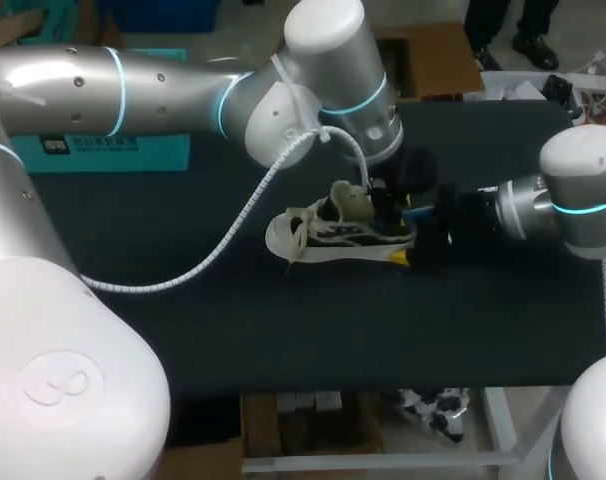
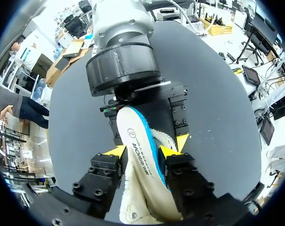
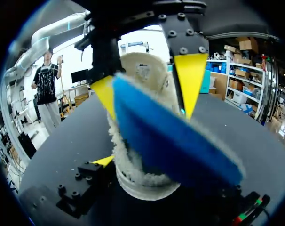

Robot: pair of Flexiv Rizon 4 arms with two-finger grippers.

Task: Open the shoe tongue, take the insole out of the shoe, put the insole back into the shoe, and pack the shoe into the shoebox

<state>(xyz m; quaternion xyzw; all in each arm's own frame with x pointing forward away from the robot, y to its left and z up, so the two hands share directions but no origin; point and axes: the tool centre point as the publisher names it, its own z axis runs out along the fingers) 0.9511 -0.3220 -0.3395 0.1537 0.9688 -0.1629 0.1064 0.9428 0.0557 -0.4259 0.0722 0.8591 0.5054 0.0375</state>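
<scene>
L claw (image 2: pixel 145 151) is closing on insole (image 2: pixel 138 141) btwn both tips, over shoe (image 1: pixel 328 240) on surface (image 1: pixel 233 320); R claw (image 1: pixel 415 245) is sitting at heel, grip unclear.

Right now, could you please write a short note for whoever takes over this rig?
Left end effector: closing on the insole, at the opening of the shoe.
Right end effector: at the shoe's heel, grip unclear.
The shoe sits on the table, near its middle.
Under way: grasping the insole; how far it is inside is hidden.
Left to do: seat the insole if needed, then box the shoe.
</scene>
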